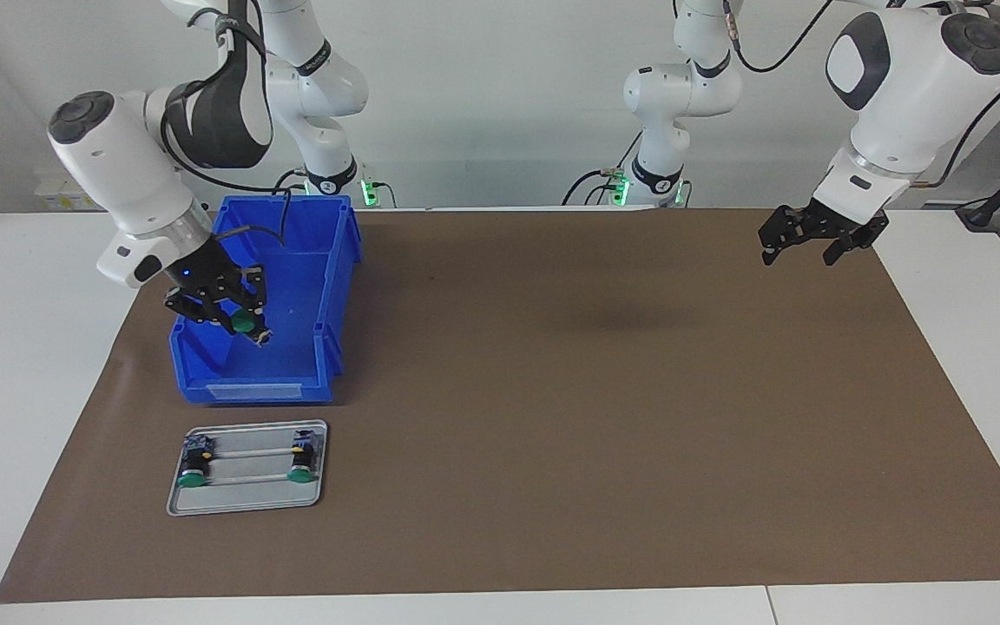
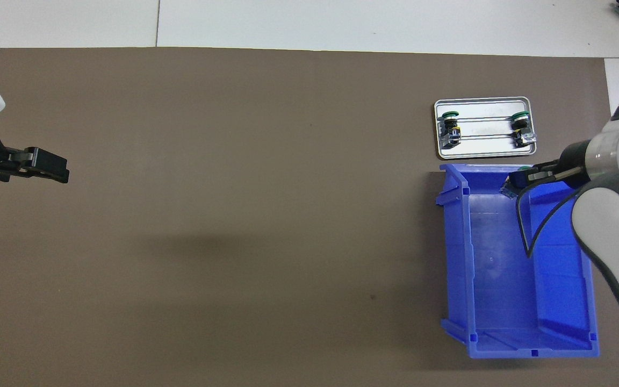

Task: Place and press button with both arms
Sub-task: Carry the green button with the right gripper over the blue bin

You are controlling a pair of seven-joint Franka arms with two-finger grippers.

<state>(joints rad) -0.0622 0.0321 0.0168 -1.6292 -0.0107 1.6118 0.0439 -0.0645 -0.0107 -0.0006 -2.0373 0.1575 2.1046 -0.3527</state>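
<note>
Button (image 1: 243, 322) sits clenched in the right gripper's (image 1: 248, 328) jaws over the blue bin (image 1: 326, 286); the left gripper (image 1: 799, 247) waits over the brown mat (image 1: 552, 391), jaws released.

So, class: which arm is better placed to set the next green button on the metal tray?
The right arm. Its pincer is shut on a button over the blue bin, beside the tray. The left pincer waits open at the other end.

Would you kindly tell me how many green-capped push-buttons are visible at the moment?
3. Two green-capped push-buttons sit on the flat grey metal tray; a third is gripped in the right claw over the blue plastic bin. None seems hidden.
</note>
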